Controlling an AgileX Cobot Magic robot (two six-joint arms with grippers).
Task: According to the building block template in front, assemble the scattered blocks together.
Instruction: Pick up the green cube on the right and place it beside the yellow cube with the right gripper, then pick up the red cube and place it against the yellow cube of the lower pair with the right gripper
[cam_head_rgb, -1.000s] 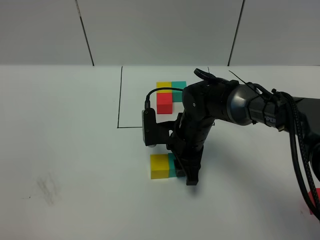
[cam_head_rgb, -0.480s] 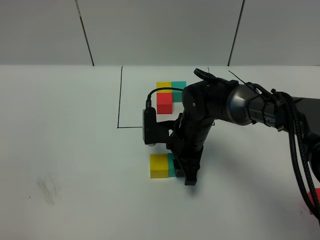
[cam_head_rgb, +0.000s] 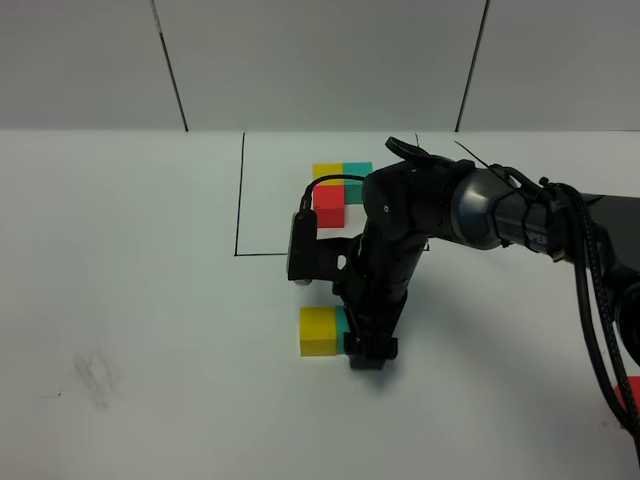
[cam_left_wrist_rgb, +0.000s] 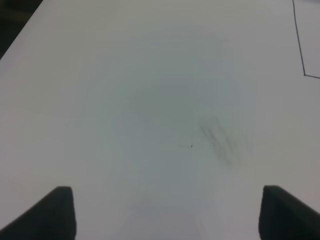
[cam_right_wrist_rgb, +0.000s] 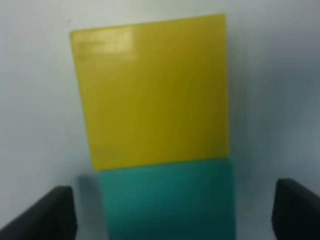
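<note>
The right pincer (cam_head_rgb: 364, 356) stands open, holding nothing, around the small teal-green cube (cam_right_wrist_rgb: 167, 200), which sits on the white counter (cam_head_rgb: 150, 300) touching the small yellow cube (cam_right_wrist_rgb: 152, 95), likely to copy the black-framed yellow, teal and red block template (cam_head_rgb: 328, 197) behind.

White matte tabletop (cam_head_rgb: 150, 300) bearing a faint grey smudge (cam_head_rgb: 95, 378); behind it, pale grey wall panels (cam_head_rgb: 320, 60) divided by two dark seams (cam_head_rgb: 170, 65).

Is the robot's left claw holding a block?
No: the left gripper stands open over the white table, with nothing between its fingertips.
</note>
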